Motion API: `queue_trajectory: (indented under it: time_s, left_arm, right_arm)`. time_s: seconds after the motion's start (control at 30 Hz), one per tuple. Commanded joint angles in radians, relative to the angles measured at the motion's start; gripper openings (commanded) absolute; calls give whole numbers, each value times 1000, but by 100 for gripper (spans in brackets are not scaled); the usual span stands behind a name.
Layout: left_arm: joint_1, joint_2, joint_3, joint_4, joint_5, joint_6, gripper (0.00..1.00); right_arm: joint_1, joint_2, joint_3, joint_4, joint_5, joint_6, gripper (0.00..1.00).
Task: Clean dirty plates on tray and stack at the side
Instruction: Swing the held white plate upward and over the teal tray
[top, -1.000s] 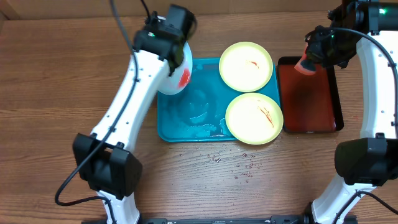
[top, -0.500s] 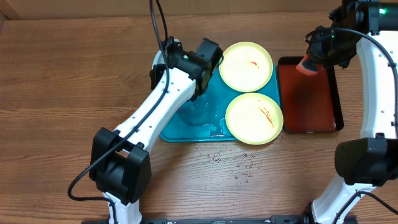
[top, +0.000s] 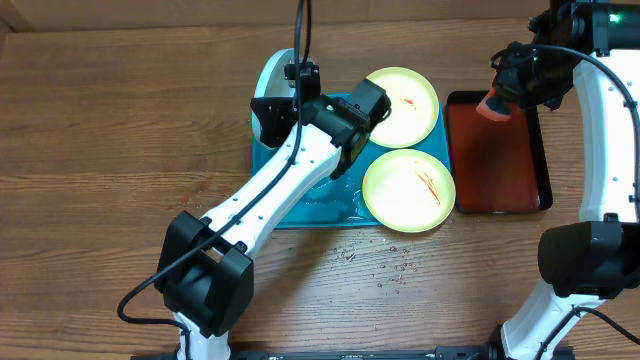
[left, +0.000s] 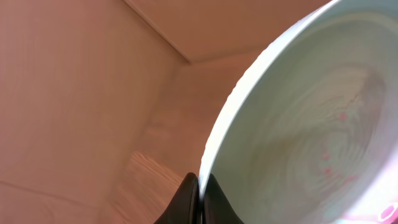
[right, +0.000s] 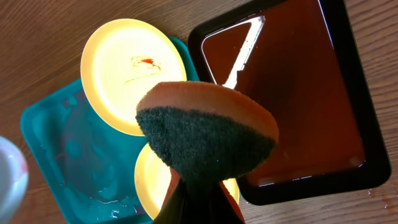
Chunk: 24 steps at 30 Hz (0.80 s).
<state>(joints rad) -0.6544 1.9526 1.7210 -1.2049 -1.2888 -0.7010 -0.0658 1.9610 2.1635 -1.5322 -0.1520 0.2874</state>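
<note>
White plate (left: 298, 124), rim in left pincer (left: 200, 186), sponge (right: 205, 130) in right pincer (right: 199, 194)

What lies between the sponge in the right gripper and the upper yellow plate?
Overhead, only the left edge of the dark red tray and a sliver of the turquoise tray separate the sponge from the upper yellow plate.

A brown wood-grain table (top: 90, 150) fills the scene, with water droplets (top: 400, 268) scattered towards its near edge. Plain tan panels (left: 74, 93) rise on the far side and meet in a corner.
</note>
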Motion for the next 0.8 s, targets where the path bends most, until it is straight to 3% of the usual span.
queue_trajectory:
  time_s: [0.0, 0.07, 0.53, 0.67, 0.77]
  left_arm:
    - [-37, -4, -2, 2, -225, -28, 4]
    - [-60, -4, -2, 4, -274, -24, 4]
    - [-117, -4, -2, 13, -246, -14, 4]
    - [-104, -4, -2, 23, -104, -11, 4]
    - [-68, -4, -2, 64, 109, 96, 4]
  right_arm:
    - [-3, -16, 8, 4, 6, -7, 4]
    - [-3, -16, 8, 4, 6, -8, 4]
    - [-3, -16, 8, 4, 6, -8, 4]
    - [-3, -16, 8, 4, 6, -8, 4]
    - [-3, -16, 8, 5, 6, -8, 4]
